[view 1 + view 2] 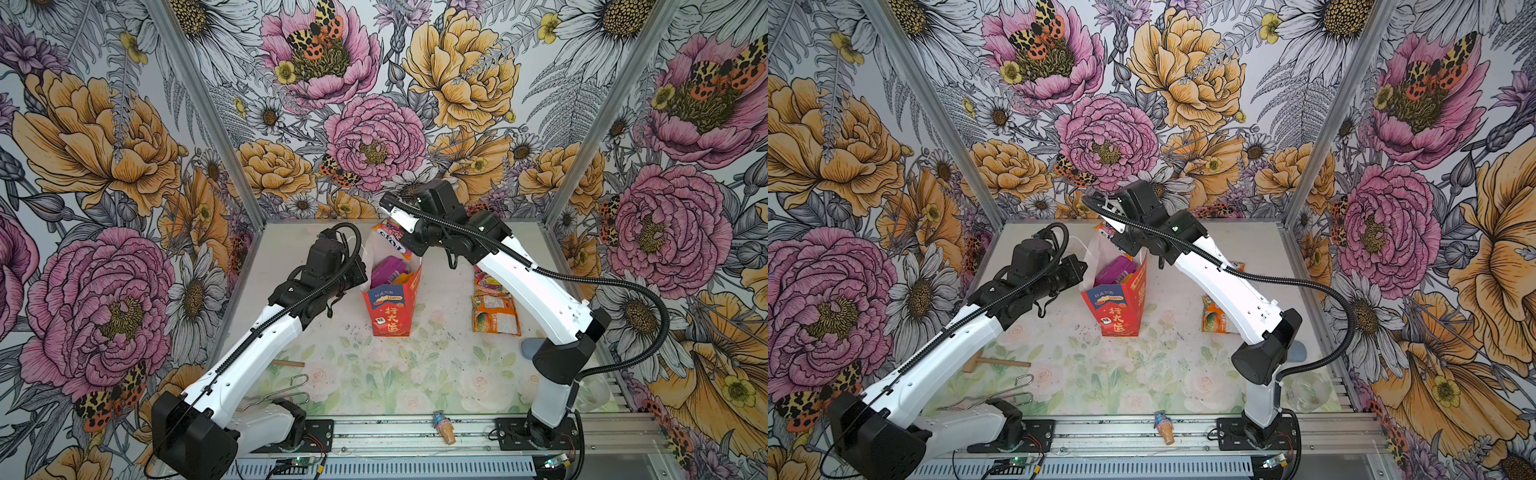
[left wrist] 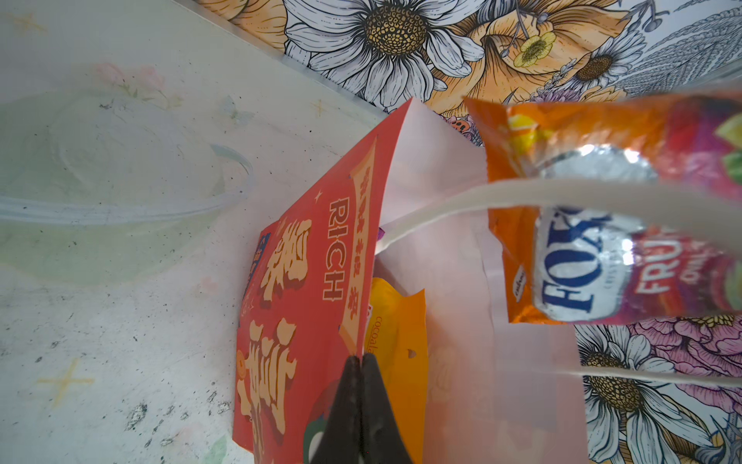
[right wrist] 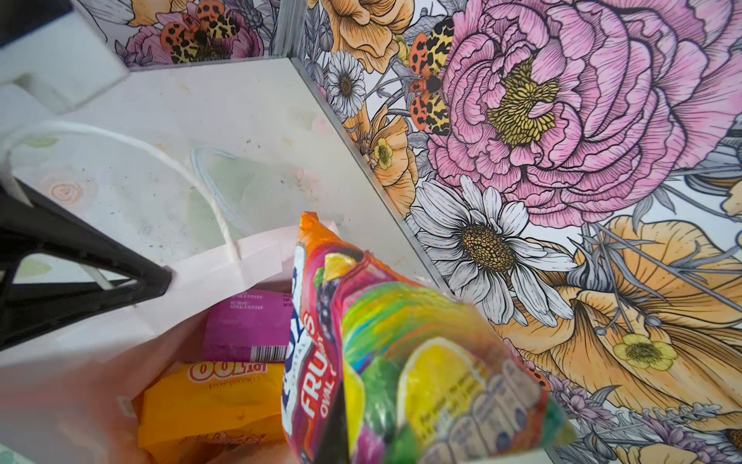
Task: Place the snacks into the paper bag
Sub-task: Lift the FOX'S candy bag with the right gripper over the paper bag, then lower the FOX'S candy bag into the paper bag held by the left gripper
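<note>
The paper bag (image 1: pixel 390 316) (image 1: pixel 1119 309) stands upright mid-table, mouth open. My left gripper (image 2: pixel 361 359) is shut on the bag's red side wall (image 2: pixel 321 281) at the rim. My right gripper (image 3: pixel 347 405) is shut on the orange FOX'S packet (image 1: pixel 392 239) (image 3: pixel 385 341) (image 2: pixel 582 257), which hangs over the bag's far edge, partly above the mouth. Inside the bag lie a purple packet (image 3: pixel 249 325) (image 1: pixel 386 270) and a yellow-orange packet (image 3: pixel 208 401) (image 2: pixel 399 341). On the table right of the bag lie an orange-and-white packet (image 1: pixel 496 316) and a small pink multicolour packet (image 1: pixel 488 282), partly hidden by the right arm.
An ice-cream-cone toy (image 1: pixel 444 428) lies on the front rail. Wire tongs (image 1: pixel 282 392) and a wooden stick (image 1: pixel 288 363) lie front left. A clear container (image 1: pixel 590 399) sits front right beside the right arm's base. Flowered walls close in on three sides.
</note>
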Controlling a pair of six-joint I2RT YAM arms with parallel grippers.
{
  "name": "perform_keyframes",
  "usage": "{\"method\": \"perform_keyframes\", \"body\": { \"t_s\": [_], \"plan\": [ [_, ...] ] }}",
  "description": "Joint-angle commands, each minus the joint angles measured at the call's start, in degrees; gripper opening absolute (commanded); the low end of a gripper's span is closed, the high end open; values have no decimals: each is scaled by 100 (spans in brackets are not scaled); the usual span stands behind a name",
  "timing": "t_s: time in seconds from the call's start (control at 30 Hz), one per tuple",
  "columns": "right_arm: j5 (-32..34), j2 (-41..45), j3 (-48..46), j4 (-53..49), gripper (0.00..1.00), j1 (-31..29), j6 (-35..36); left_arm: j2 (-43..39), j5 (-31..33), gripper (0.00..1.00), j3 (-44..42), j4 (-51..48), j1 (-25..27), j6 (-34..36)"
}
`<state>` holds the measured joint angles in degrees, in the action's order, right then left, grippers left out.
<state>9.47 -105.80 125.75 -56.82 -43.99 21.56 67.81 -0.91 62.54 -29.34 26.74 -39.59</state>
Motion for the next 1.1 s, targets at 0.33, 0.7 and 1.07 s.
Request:
{"method": "perform_keyframes", "body": {
  "t_s": [0.33,0.7,1.07],
  "plan": [
    [883,-128,-268,241,0,-110,715,-118,-81,0,-59,-43,-68,4],
    [1082,-316,-240,250,0,-259,793,-128,-94,0,-80,-39,-81,9],
    [1144,-958,458,250,0,-269,1030,-128,-120,0,-111,-29,-110,13]
  ]
}}
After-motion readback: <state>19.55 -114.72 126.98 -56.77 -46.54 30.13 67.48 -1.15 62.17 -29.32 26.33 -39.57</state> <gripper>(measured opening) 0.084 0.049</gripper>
